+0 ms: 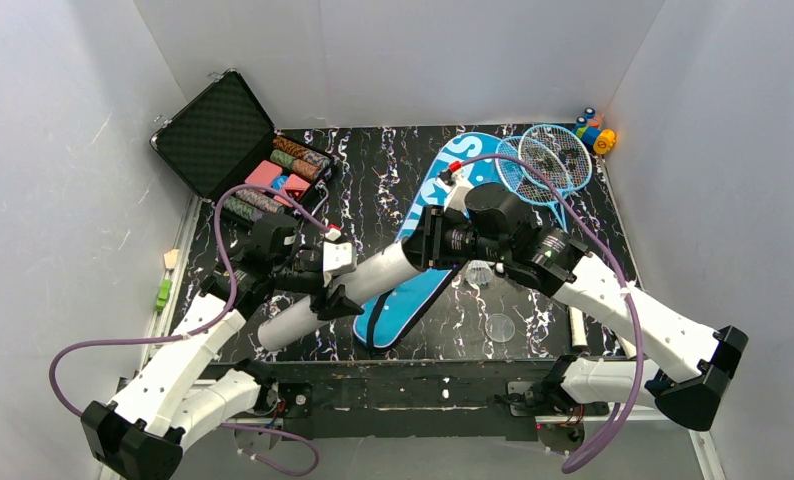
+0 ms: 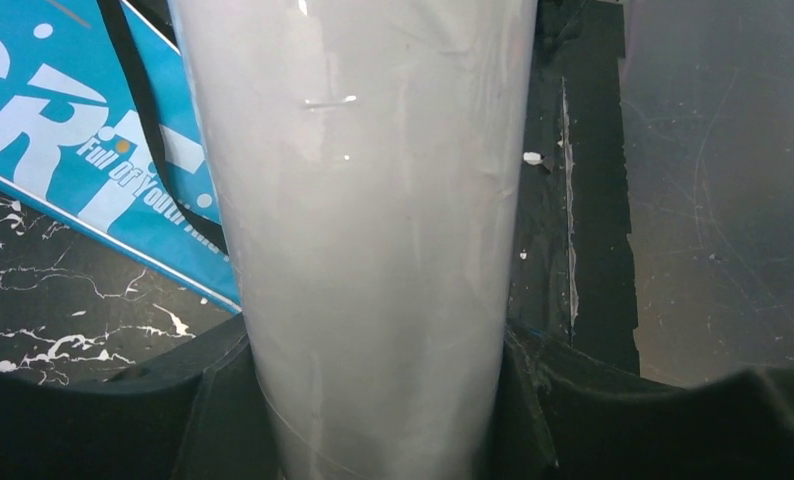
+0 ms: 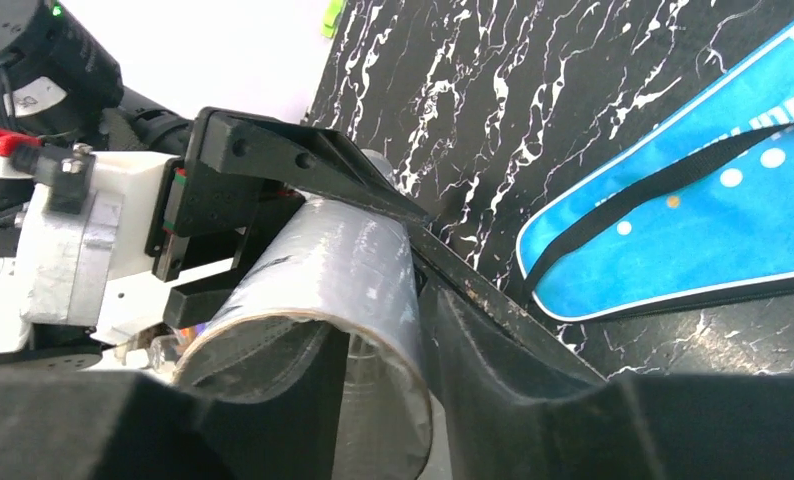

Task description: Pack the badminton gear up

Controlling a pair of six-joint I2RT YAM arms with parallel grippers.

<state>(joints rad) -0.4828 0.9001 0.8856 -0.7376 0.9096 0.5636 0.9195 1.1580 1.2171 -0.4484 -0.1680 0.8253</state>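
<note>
Long white tube [image 1: 373, 282] held slantwise over the blue SPORT bag [image 1: 413, 296].
Left gripper [image 1: 331, 283] clamps the tube's sides. Right gripper [image 1: 431, 245] straddles the tube's open rim with one finger hidden inside; firm pinch cannot be told. Bag lettering is partly covered.

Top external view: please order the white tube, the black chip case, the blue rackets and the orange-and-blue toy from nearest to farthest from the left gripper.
1. white tube, in the left gripper.
2. black chip case, far left.
3. blue rackets, far right.
4. orange-and-blue toy, far right corner.
</note>
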